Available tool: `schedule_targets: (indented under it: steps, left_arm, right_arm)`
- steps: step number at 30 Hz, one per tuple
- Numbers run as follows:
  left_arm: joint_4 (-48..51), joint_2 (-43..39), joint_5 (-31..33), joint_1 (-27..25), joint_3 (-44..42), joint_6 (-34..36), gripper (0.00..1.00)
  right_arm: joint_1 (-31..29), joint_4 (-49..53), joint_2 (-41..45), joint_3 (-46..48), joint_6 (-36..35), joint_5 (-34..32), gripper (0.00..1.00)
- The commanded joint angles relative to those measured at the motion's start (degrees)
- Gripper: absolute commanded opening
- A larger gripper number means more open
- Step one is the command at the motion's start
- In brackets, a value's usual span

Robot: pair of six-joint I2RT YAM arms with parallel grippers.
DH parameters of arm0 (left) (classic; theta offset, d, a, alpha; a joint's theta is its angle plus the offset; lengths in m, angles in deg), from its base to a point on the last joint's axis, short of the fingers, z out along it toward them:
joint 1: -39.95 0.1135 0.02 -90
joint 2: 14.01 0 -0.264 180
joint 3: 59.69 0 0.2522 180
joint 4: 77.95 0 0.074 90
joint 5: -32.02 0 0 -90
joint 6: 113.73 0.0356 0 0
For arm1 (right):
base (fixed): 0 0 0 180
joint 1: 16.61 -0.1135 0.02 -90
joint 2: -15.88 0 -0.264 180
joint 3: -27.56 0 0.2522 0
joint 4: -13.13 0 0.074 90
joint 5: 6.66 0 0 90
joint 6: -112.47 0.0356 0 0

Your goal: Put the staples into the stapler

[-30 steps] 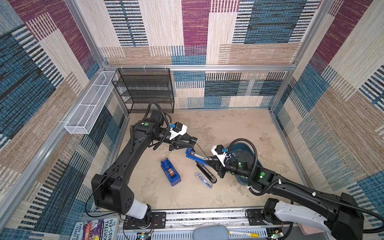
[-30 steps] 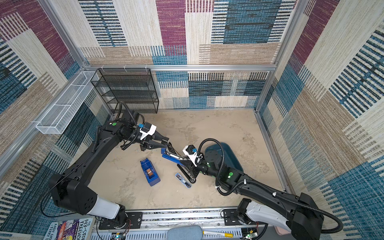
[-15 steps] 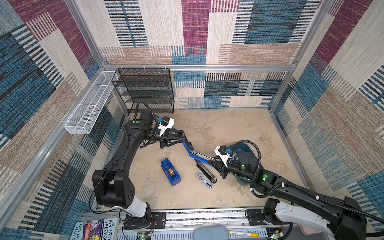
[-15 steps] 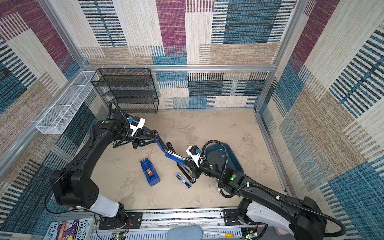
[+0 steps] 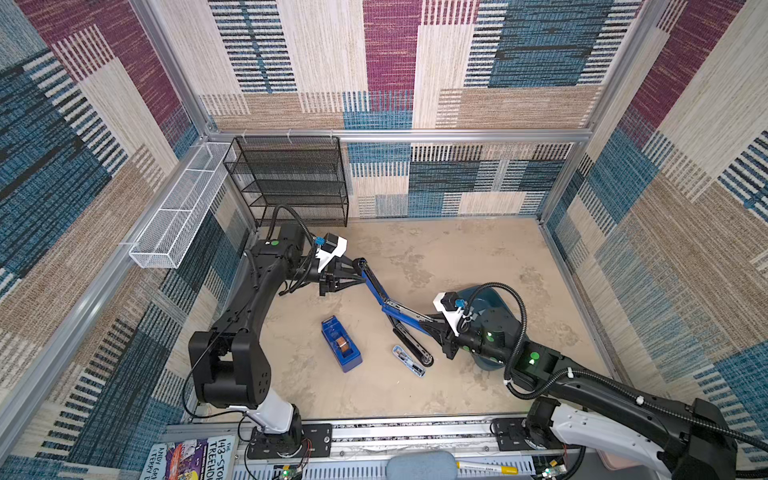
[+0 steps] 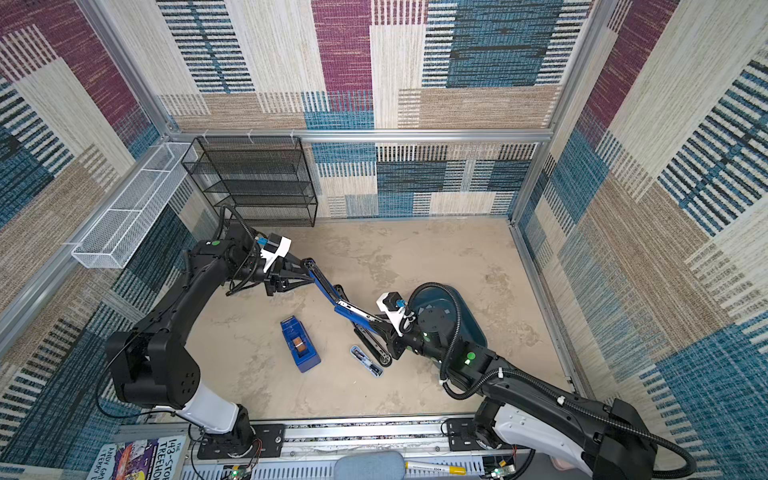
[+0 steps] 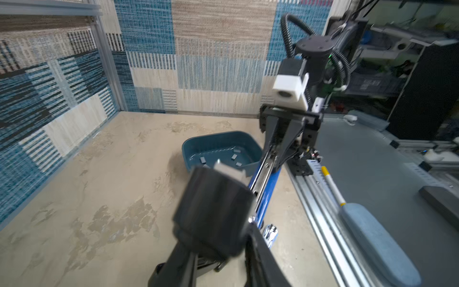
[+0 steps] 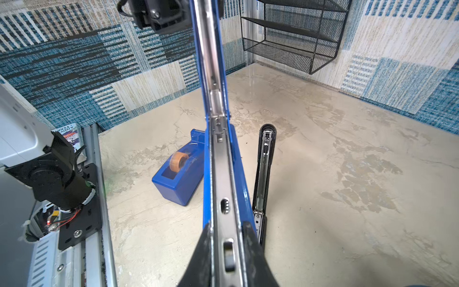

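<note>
- Stapler [image 5: 388,302] is hanging in the air between the two grippers, opened wide, above the middle of the beige tabletop [image 5: 457,257].
- Left gripper [image 5: 358,271] is clenching the far end of the blue cover [image 5: 374,284], and this cover is slanting down toward the hinge.
- Right gripper [image 8: 227,225] is grasping the other part of the stapler. Its fingers [image 8: 252,253] are pressing on both sides of the blue body, and the bare metal rail [image 8: 221,174] is running between them, facing up.
- A separate black stapler [image 8: 265,161] is lying open on the tabletop, below the blue one.
- The staples [image 7: 234,156] are lying loose, as several small grey pieces, on the bottom of the teal bin [image 7: 198,145]. This bin is standing just behind the right gripper, apart from the stapler.
- A blue tape dispenser [image 5: 340,343] is sitting on the tabletop near the black stapler, and a small narrow case [image 5: 409,360] is lying just beside the end of the black stapler.
- A black mesh shelf [image 5: 291,178] is standing against the back wall.
</note>
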Motion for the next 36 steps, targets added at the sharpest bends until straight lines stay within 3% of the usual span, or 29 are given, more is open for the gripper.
schedule_targets:
  steps: [1, 9, 16, 21, 24, 28, 33, 36]
  left_arm:
    - [-4.0, 0.8, 3.2, 0.5, -0.1, 3.6, 0.00]
    - [-3.4, 2.2, 4.4, 1.2, 0.0, 3.9, 0.00]
    - [-2.9, -1.5, -1.5, 1.9, 1.5, 4.5, 0.00]
    - [-3.5, -6.0, -5.0, 0.4, 3.7, 2.8, 0.00]
    - [-6.7, -7.6, 0.0, -4.8, 4.7, -3.4, 0.00]
    - [-23.5, -9.7, 12.4, -11.9, -1.6, -19.8, 0.05]
    - [-31.9, -8.6, 20.7, -13.0, -3.6, -29.6, 0.06]
    - [-32.1, -6.5, 24.1, -13.3, -3.2, -31.0, 0.09]
  right_arm:
    - [0.0, -3.0, 1.7, 0.2, 2.6, 0.7, 0.00]
    - [0.0, -3.3, 4.8, 1.7, 3.5, -0.3, 0.00]
    - [0.1, -1.1, 3.7, 1.0, 4.0, -7.9, 0.00]
    - [0.0, -0.5, 1.9, 0.3, 3.3, -7.5, 0.00]
    - [0.0, -1.0, 0.0, -0.1, 2.9, -4.7, 0.00]
    - [0.0, -2.1, -1.0, -0.3, 2.9, -3.0, 0.00]
    - [0.0, -2.2, 0.4, 0.3, 3.0, -3.1, 0.00]
    - [0.0, -2.4, 2.1, 1.0, 3.3, -3.4, 0.00]
